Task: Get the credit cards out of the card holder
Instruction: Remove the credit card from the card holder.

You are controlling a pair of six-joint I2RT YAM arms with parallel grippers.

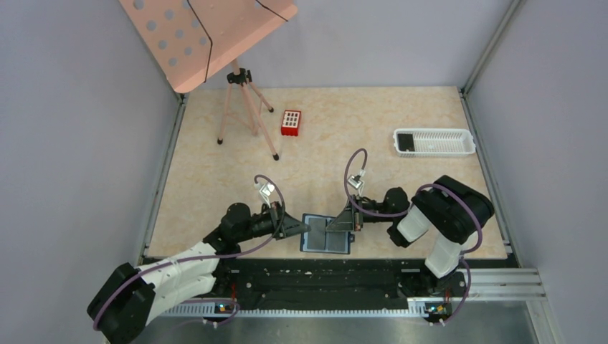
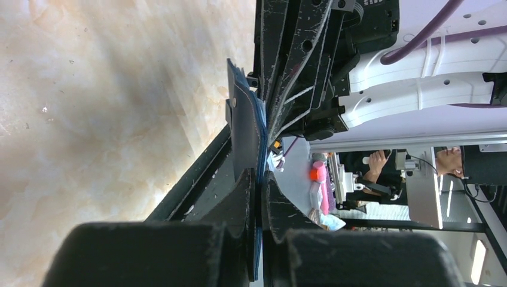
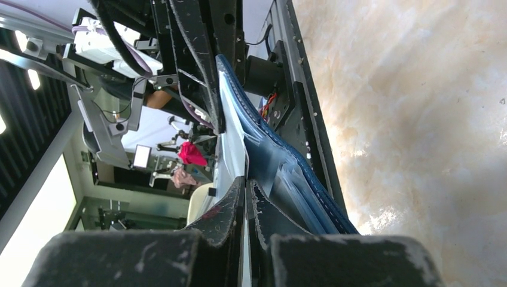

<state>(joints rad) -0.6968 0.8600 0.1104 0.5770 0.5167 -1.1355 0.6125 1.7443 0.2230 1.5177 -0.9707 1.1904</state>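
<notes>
1. looking down from above, i see the card holder (image 1: 327, 242) held open above the table (image 1: 358, 107) at its near edge, between my two arms, its blue border framing greyish inner pockets.
2. my left gripper (image 1: 304, 230) reaches in from the left and meets the holder's left edge. in the left wrist view its fingers (image 2: 227, 203) are pressed together, pinching that blue edge.
3. my right gripper (image 1: 343, 222) comes in from the right and sits over the holder's right half. in the right wrist view its fingers (image 3: 224, 209) are closed on a thin pale sheet (image 3: 232, 125) lying against the blue cover. i cannot tell whether that sheet is a pocket or a card.
4. a white slotted tray (image 1: 444, 142) sits at the far right, well apart from the holder, with a dark card (image 1: 406, 141) lying in its left end.
5. a small red box (image 1: 290, 122) stands toward the far left, near a tripod (image 1: 244, 107) that carries a pink perforated board (image 1: 208, 36).
</notes>
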